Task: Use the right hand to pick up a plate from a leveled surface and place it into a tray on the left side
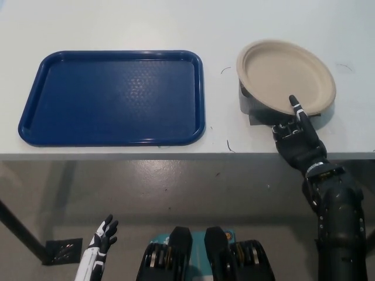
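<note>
Lab-like room: bare white table (117, 23), grey floor (176, 187).

The right hand (297, 140) is black with white bands across its fingers, joined by a silvery wrist ring to a bulky black forearm. The left hand (103, 233) is white with dark fingers.
</note>
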